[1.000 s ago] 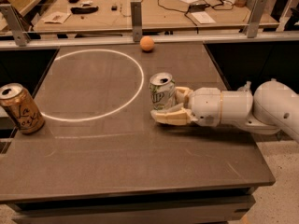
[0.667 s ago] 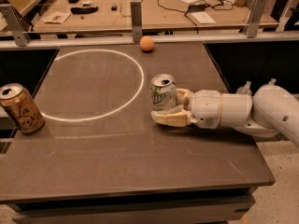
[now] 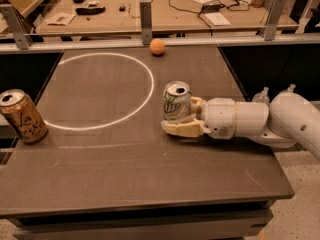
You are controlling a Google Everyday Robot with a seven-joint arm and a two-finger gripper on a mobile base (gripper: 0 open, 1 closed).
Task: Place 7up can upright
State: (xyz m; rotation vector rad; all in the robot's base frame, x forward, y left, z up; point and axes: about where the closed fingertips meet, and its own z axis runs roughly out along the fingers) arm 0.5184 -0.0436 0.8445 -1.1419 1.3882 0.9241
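Observation:
The 7up can (image 3: 176,101) is silver-white with a green logo. It stands upright on the dark table (image 3: 125,164), just right of the white circle. My gripper (image 3: 181,116) reaches in from the right at table height. Its cream fingers (image 3: 182,129) lie on either side of the can's lower body, one in front and one behind. The white arm (image 3: 260,119) extends off to the right.
A gold-brown can (image 3: 22,116) with dark cursive lettering stands at the table's left edge. An orange ball (image 3: 157,46) lies at the far edge. A white circle (image 3: 102,91) is drawn on the left half. A cluttered wooden bench stands behind a rail.

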